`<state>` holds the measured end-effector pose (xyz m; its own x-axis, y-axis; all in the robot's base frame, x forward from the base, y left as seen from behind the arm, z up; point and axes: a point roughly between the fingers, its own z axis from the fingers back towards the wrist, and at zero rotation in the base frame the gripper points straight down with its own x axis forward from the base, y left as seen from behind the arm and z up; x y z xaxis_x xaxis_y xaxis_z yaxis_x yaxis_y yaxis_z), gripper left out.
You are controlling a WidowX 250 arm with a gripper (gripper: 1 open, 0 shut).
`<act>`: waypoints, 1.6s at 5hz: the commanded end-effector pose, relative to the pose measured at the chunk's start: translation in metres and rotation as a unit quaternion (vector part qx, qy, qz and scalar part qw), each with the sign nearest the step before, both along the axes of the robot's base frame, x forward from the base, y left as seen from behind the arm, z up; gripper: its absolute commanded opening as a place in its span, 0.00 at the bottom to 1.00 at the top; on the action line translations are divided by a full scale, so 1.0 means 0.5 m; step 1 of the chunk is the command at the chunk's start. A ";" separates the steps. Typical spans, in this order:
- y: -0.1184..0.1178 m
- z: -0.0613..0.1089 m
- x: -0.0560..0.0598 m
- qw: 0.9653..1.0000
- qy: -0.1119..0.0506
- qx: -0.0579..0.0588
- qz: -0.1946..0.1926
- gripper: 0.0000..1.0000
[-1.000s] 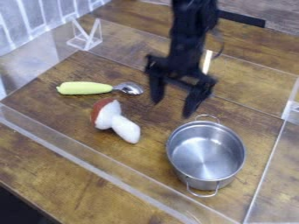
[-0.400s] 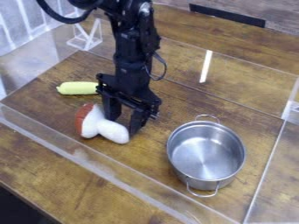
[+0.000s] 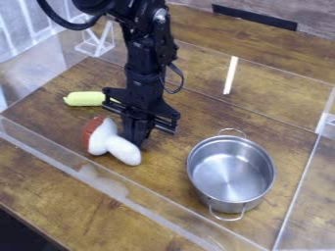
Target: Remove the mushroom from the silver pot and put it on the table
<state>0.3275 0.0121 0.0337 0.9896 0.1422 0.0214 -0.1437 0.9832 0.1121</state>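
The mushroom [image 3: 113,142] lies on its side on the table [image 3: 78,196], red-brown cap to the left and thick off-white stem to the right. My gripper [image 3: 139,127] stands upright just behind and above the stem, its dark fingers drawn together. Whether they touch the stem I cannot tell. To the right, the silver pot [image 3: 232,173] stands upright with nothing inside it, apart from both the mushroom and the gripper.
A yellow-green handled spoon [image 3: 86,98] lies to the left behind the arm. Clear acrylic panels [image 3: 144,201] edge the tabletop along the front and at the right. A clear stand [image 3: 94,41] sits at the back left.
The arm came down and left from above the pot's far side to the mushroom. Its fingers, spread wide before, have closed. The mushroom has shifted slightly left.
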 end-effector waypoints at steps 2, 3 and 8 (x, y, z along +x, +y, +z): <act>0.002 0.067 0.003 0.999 -0.033 0.003 0.027 0.00; 0.014 0.110 0.016 0.998 -0.037 0.002 0.052 0.00; 0.050 0.194 0.052 0.998 -0.053 -0.001 -0.046 1.00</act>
<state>0.3488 0.0363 0.0986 0.9983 0.0509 0.0301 -0.0536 0.9938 0.0972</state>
